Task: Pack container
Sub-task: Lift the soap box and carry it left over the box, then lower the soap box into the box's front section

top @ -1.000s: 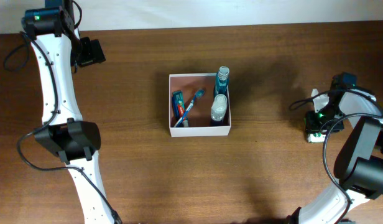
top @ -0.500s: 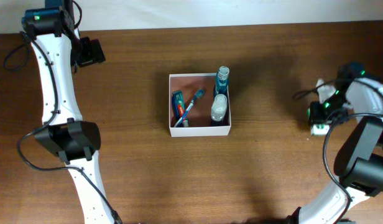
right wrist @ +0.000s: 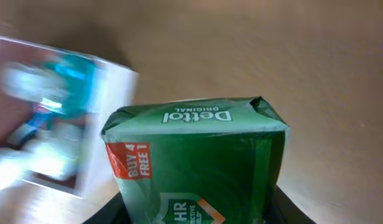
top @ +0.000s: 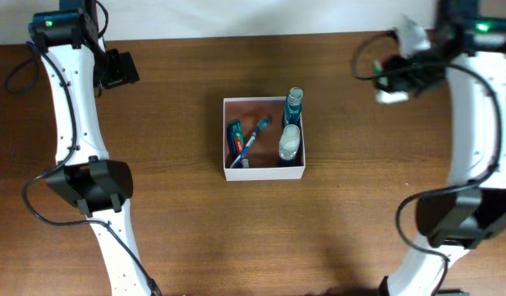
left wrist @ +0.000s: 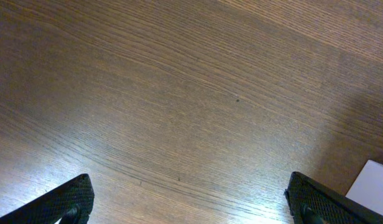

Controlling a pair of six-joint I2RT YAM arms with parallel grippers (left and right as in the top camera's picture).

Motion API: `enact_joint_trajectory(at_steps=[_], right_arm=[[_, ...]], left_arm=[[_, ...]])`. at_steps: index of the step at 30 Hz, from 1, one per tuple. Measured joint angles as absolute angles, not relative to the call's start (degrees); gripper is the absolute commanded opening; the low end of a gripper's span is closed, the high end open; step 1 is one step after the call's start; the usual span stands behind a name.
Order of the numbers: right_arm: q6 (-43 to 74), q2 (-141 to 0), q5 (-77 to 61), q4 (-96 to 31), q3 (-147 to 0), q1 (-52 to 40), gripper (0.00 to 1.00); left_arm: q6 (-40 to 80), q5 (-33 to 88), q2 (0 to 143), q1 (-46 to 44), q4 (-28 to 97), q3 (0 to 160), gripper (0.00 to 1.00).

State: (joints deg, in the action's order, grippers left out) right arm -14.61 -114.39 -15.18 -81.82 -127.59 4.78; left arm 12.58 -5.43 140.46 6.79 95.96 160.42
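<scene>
The container [top: 264, 171], a shallow white-walled box with a pinkish-brown inside, sits mid-table and holds a toothpaste tube, a toothbrush and two bottles [top: 291, 131]. In the right wrist view it shows blurred at the left [right wrist: 110, 130]. My right gripper [top: 394, 84] is raised at the far right of the table, right of the container, shut on a green Dettol soap pack [right wrist: 198, 158]. My left gripper [left wrist: 191, 205] is open and empty above bare wood at the far left [top: 120, 69].
The brown wooden table [top: 360, 214] fills the overhead view. A white corner [left wrist: 375, 183] shows at the right edge of the left wrist view.
My right arm has lifted the soap pack from the table's right edge and swung it up and left toward the back of the table. The left arm has not moved.
</scene>
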Motion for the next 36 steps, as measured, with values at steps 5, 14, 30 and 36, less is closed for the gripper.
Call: enact_joint_trajectory(at_steps=[5,14,30,36], right_arm=[[-8.9,-114.4,-16.2,-79.4,-130.9,-6.9,0.41],[2.2,-114.4,-14.2,-79.4,-130.9,-19.3,0.42],[17.8,-119.1,-4.7,-70.8,-130.9,-28.1,0.42],[21.2,-124.7,-3.5,-68.2,-130.9,-28.4,0.42]], left_arm=[[12.6,-5.4,140.5,6.8,96.0,160.4,0.99],[12.6,-5.4,140.5,6.8,96.0,160.4,0.99],[12.6,-5.4,140.5,6.8,96.0,160.4,0.99],[12.6,-5.4,140.5,6.8,96.0,160.4,0.99]])
